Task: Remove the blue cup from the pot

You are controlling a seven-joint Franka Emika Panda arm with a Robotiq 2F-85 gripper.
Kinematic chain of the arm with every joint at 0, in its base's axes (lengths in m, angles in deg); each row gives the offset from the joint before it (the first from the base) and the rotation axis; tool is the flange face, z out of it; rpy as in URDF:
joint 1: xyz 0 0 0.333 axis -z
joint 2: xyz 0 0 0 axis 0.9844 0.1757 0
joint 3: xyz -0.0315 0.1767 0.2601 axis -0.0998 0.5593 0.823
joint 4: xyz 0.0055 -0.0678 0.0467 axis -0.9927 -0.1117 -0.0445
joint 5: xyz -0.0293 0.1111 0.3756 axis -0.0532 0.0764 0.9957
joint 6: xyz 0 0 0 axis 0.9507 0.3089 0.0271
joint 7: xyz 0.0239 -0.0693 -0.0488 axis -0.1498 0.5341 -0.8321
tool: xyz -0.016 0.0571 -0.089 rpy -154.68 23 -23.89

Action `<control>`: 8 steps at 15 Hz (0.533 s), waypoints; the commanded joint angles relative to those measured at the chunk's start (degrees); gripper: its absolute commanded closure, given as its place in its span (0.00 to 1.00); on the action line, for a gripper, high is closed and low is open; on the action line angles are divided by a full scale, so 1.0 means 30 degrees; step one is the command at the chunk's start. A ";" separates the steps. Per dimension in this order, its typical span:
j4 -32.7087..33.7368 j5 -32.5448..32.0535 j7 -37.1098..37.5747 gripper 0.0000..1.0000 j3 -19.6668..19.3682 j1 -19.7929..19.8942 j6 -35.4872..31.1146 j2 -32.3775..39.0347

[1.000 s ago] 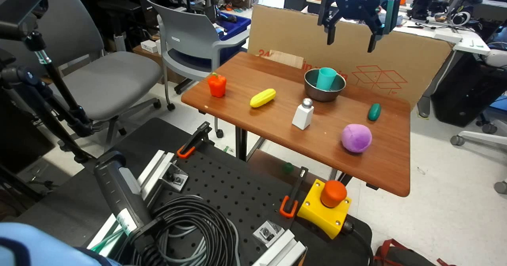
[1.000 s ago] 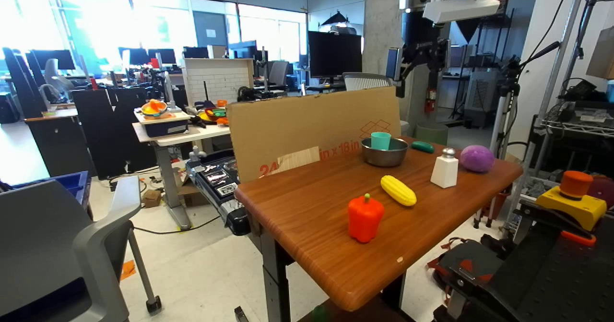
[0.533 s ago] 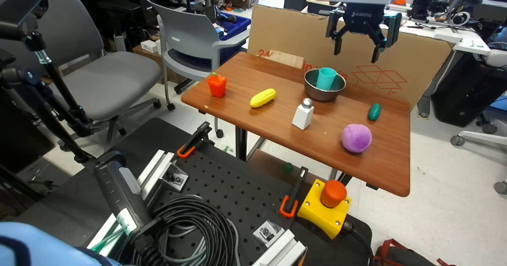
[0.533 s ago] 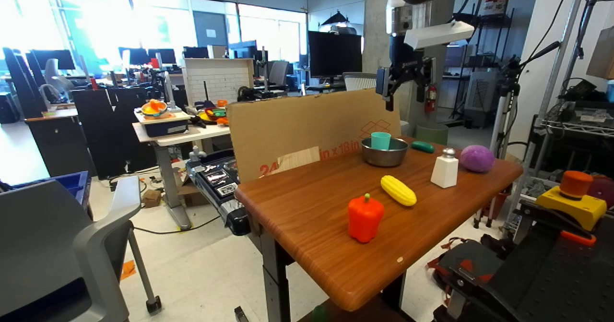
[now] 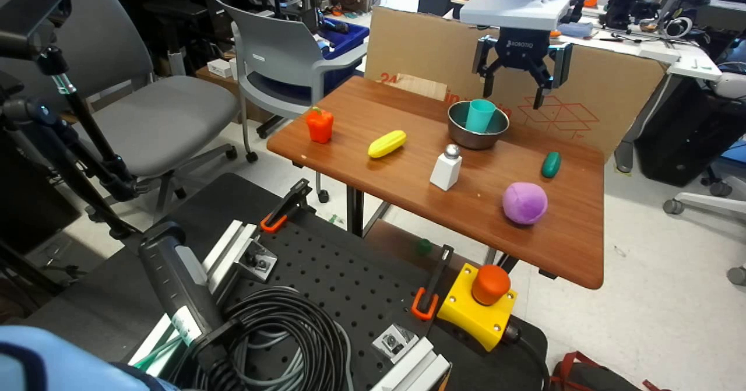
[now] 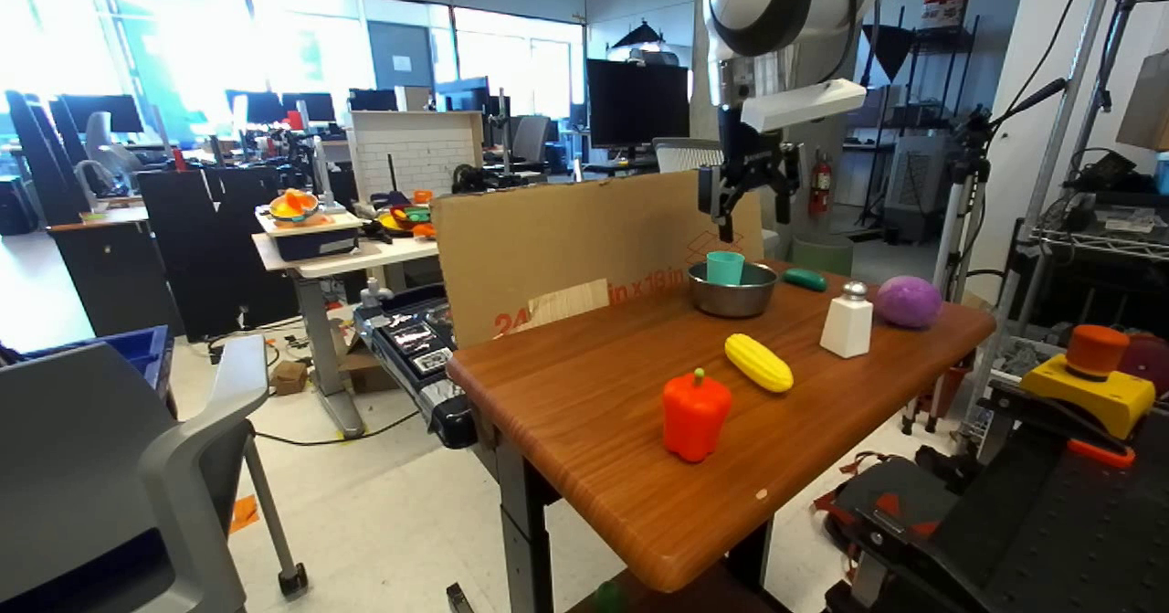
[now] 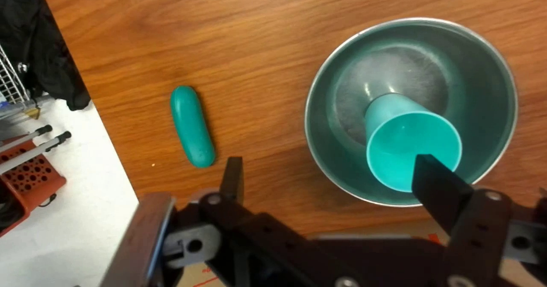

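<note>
The blue cup point(image 5: 480, 117) stands upright inside the silver-grey metal pot point(image 5: 475, 141) at the back of the wooden table. Both also show in an exterior view, the cup point(image 6: 724, 269) rising above the rim of the pot point(image 6: 733, 301). In the wrist view the cup point(image 7: 397, 146) stands nearer the pot's lower wall, and the pot's bare floor point(image 7: 393, 75) shows. My gripper point(image 5: 513, 96) is open and empty, above the pot and off to one side of the cup. In the wrist view one fingertip of the gripper point(image 7: 328, 161) overlaps the cup's mouth; the other is over bare wood.
A dark green block point(image 5: 551, 164) and a purple ball point(image 5: 524, 203) lie near the pot. A white shaker point(image 5: 446, 169) stands in front of it. A yellow corn point(image 5: 387, 144) and a red pepper point(image 5: 320, 125) lie farther off. A cardboard sheet point(image 5: 408, 41) stands behind the table.
My gripper has come down and, over the last half second, moved sideways toward the pot, staying open. The cup, pot and other table objects have not moved.
</note>
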 commanded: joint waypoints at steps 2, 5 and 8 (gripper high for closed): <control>0.2022 0.0579 -0.0197 0.00 -0.0322 -0.0619 0.1524 0.1446; 0.2836 0.0680 -0.0209 0.00 -0.0309 -0.0801 0.2122 0.2094; 0.3643 0.0685 -0.0169 0.26 -0.0358 -0.1020 0.2987 0.2723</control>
